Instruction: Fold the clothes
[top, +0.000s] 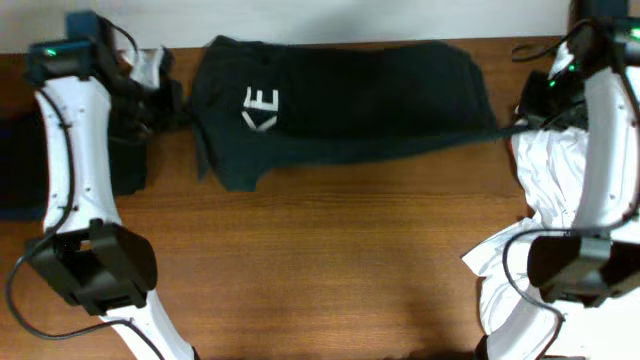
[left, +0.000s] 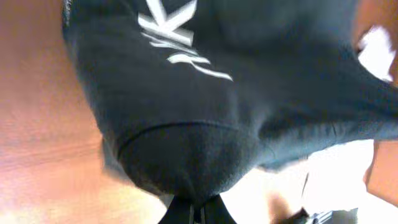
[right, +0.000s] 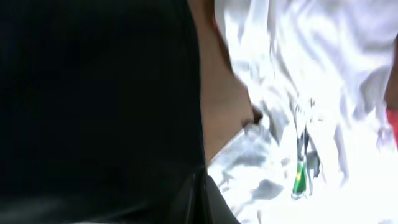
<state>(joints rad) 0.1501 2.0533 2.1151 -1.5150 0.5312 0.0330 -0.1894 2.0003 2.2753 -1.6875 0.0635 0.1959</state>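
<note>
Looking down on a wooden table (top: 330, 270) flanked by two white robot arms. Stretched lengthwise across the far side, a black garment (top: 360, 100), mostly flat, with white lettering (top: 262, 108) near its left end. Pinched at that left end by the left gripper (top: 178, 108), closed tight on a bunched fold of the fabric, as seen close up from the left wrist. Drawn out to a thin point at the right end by the right gripper (top: 520, 125), likewise clamped on black cloth in the right wrist view. Just beside the right gripper, and running down the table's right edge, a rumpled heap of white clothes (top: 555, 185). At the left edge, partly hidden by the left arm, a dark cloth (top: 20, 165).
</note>
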